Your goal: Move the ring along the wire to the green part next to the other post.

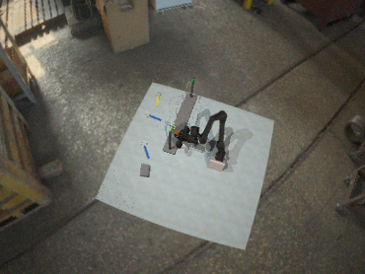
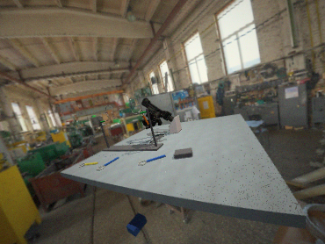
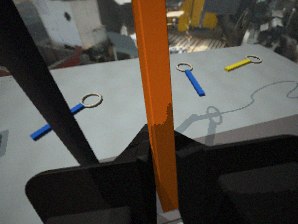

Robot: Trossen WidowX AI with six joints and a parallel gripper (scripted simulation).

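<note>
My gripper (image 1: 178, 136) (image 3: 152, 128) is shut on the orange handle (image 1: 176, 131) (image 2: 146, 123) (image 3: 156, 85), which stands upright between the fingers in the wrist view. The ring at its top is outside the wrist view and too small to make out clearly in the top and exterior views. The handle is beside the near post (image 1: 171, 141) (image 2: 153, 133) (image 3: 47, 82), close to its green wire part (image 1: 172, 128) (image 2: 142, 112). The far post (image 1: 191, 90) (image 2: 105, 136) carries the other green part (image 1: 192, 81) (image 2: 102, 122). The thin grey wire between is barely visible.
Both posts stand on a dark base (image 1: 185, 110) (image 2: 127, 148). Beside it lie two blue-handled rings, one (image 1: 155, 117) (image 2: 111, 161) (image 3: 195, 83) nearer a yellow-handled ring (image 1: 158, 101) (image 2: 91, 163) (image 3: 238, 65). A grey block (image 1: 144, 171) (image 2: 183, 153) lies farther off.
</note>
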